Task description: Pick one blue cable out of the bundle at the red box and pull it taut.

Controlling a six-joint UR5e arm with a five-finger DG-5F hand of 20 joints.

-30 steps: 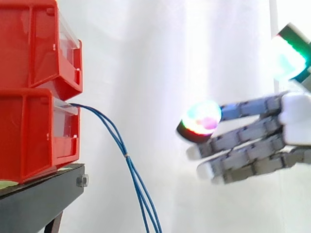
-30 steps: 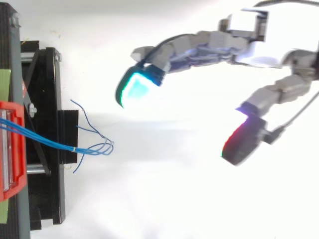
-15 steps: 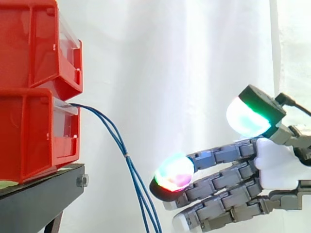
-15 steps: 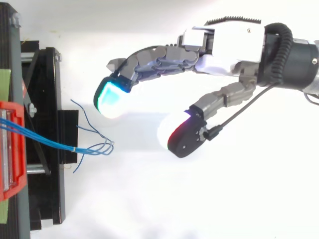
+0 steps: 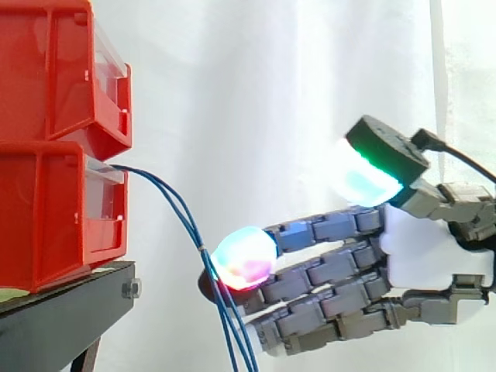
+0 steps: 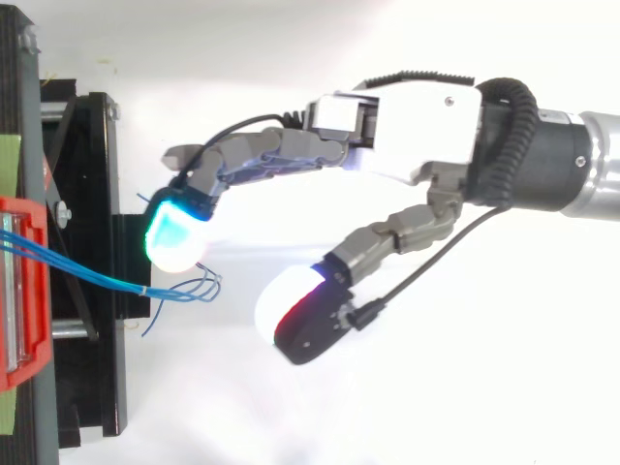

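While its grey fingers [image 5: 325, 271] reach out nearly straight toward the stand, the hand [image 5: 434, 252] is spread wide and grasps nothing. Its thumb [image 5: 372, 167] is lifted clear above the fingers.

The side view puts the leading glowing pad [image 5: 244, 258] right behind the bundle of thin blue cables [image 5: 182, 213]. It overlaps them just below a small tie that binds the strands, and this view cannot settle whether they touch.

From above, the same pad [image 6: 172, 232] sits partly over the cables' loose ends [image 6: 194, 286], which fan out past the stand's edge facing the hand. No gap can be seen between them. The top view also shows the wide opening between the fingers and the thumb pad [image 6: 300, 315], with no strand lying inside it.

Both views show the cables' path. They leave the clear front of the lower red plastic bin [image 5: 46, 217], arch outward and hang slack past the bottom of the frame. A second red plastic bin [image 5: 54, 70] is stacked on top of the lower one. Both rest on the black metal stand [image 5: 62, 314], at its edge nearest the hand.

A white curtain [image 5: 256, 93] hangs behind everything.
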